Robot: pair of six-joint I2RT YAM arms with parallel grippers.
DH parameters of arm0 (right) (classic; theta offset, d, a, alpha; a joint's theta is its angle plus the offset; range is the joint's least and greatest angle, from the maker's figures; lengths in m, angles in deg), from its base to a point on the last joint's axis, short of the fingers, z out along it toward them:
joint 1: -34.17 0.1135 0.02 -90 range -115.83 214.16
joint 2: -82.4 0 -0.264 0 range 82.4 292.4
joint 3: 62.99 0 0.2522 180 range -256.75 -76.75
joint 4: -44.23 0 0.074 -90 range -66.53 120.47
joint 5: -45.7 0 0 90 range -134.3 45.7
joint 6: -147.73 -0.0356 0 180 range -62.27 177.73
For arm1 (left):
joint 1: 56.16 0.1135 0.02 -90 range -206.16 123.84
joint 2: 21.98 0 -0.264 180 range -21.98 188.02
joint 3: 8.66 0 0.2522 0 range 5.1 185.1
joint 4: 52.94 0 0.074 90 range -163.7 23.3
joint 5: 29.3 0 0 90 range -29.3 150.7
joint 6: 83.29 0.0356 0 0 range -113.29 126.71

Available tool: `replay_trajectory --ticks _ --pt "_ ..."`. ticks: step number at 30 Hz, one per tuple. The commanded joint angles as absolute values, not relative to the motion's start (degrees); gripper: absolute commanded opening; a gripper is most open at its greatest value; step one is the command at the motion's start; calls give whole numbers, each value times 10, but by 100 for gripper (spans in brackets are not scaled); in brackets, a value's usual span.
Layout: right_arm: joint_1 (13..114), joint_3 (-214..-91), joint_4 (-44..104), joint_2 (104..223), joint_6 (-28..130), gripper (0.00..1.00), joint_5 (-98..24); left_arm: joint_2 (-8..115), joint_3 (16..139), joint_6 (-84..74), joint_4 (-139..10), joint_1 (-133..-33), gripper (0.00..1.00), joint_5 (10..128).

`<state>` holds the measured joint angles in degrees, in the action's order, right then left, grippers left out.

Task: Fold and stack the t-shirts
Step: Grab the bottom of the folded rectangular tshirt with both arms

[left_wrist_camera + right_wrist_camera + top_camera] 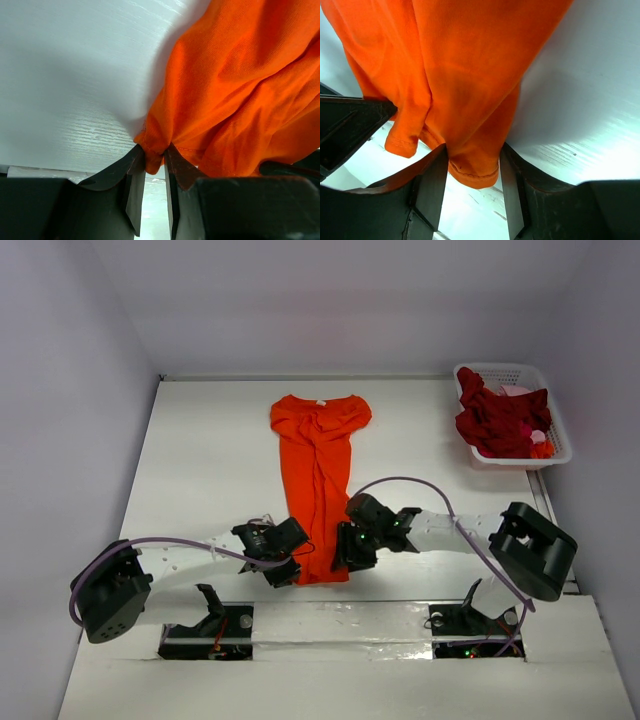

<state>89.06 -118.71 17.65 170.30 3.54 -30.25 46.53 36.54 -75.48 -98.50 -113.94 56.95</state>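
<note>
The orange t-shirt (318, 480) lies bunched into a long narrow strip down the middle of the table, its white neck label (320, 402) at the far end. My left gripper (292, 562) is at the shirt's near left corner. In the left wrist view it (154, 152) is shut on a pinch of the orange hem (152, 150). My right gripper (342, 552) is at the near right corner. In the right wrist view it (472, 155) is still part open around a thicker fold of hem (472, 175) that touches both fingers. Dark red shirts (495, 420) and a pale pink one (520, 392) lie in the basket.
The white lattice basket (562, 435) stands at the back right corner. White walls enclose the table at the left and the back. The arm bases (215, 625) and their cables sit along the near edge.
</note>
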Motion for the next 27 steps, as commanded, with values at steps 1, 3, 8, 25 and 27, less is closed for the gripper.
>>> replay_trajectory --ticks 1,3,8,25,27 --pt "896 -1182 162 1685 32 51 -302 466 374 -768 -1010 -1143 18 546" --pt "896 -1180 159 1677 31 52 -292 466 377 -769 -1009 -1143 18 546" --pt "907 -1167 154 1658 24 51 -286 466 380 -769 -1013 -1143 18 543" --pt "907 -1165 181 1705 34 48 -272 460 379 -772 -1014 -1143 18 545" --pt "907 -1167 181 1707 35 40 -274 461 379 -772 -1014 -1143 18 545"
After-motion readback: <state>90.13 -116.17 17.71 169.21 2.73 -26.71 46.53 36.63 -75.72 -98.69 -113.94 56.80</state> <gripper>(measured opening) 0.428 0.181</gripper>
